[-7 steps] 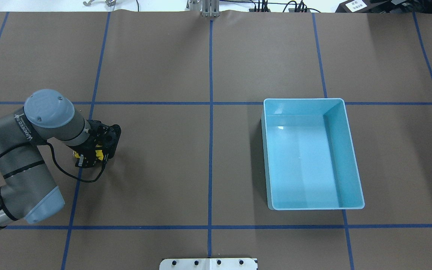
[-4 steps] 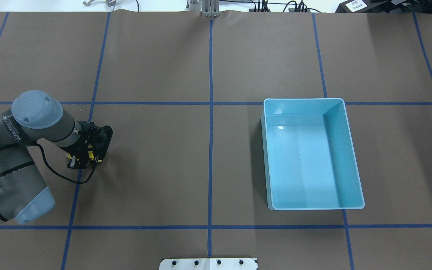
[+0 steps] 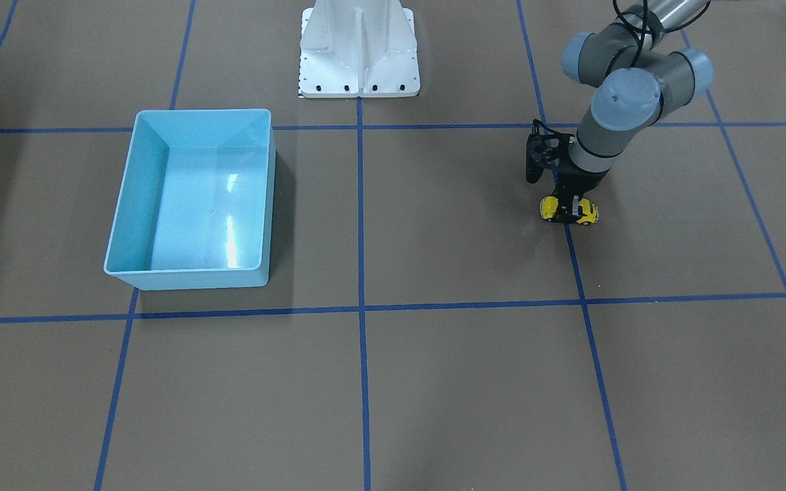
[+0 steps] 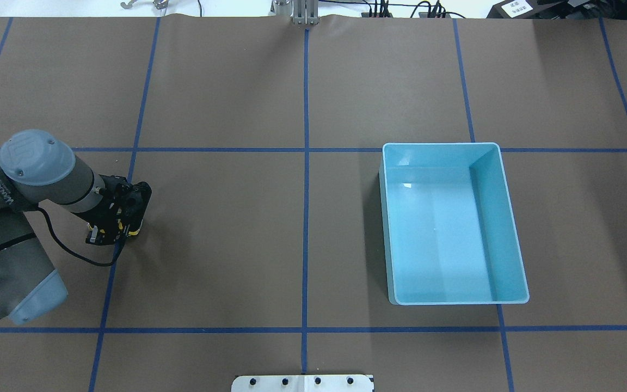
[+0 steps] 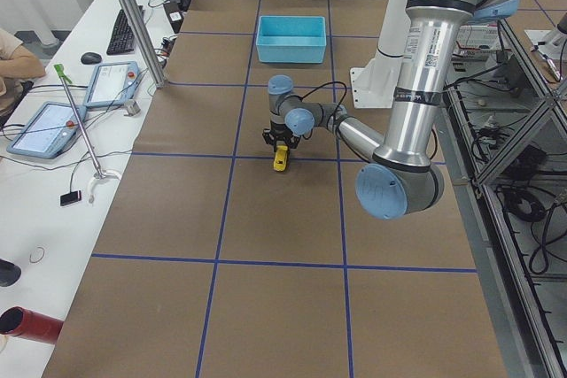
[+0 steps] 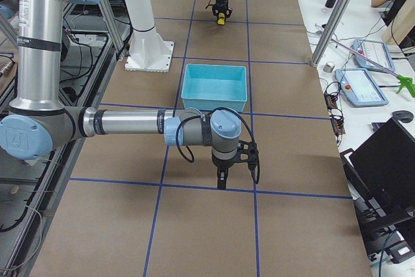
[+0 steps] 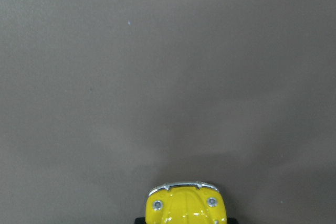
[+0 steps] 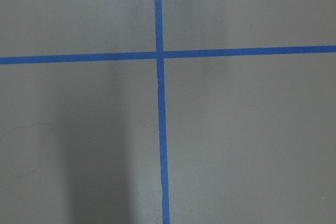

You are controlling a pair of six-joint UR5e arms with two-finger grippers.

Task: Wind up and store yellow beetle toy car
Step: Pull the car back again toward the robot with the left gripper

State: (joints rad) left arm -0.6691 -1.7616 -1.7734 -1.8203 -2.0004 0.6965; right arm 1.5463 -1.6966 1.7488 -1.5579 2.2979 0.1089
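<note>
The yellow beetle toy car (image 3: 569, 211) stands on the brown table at my left side, on a blue tape line. My left gripper (image 3: 571, 203) points straight down and is shut on the car, gripping its sides. In the overhead view the gripper (image 4: 120, 228) hides most of the car. The left wrist view shows the car's yellow end (image 7: 185, 205) at the bottom edge. The light blue bin (image 4: 501, 218) stands empty at the right half of the table. My right gripper (image 6: 222, 183) shows only in the exterior right view, low over the table; I cannot tell if it is open.
Blue tape lines (image 4: 306, 163) divide the brown table into squares. The white robot base plate (image 3: 359, 68) sits at the table's near edge. Operators' desks with tablets (image 5: 44, 126) line the far side.
My left gripper with the car has slid steadily toward the left of the overhead view along the table. The bin has not moved.
</note>
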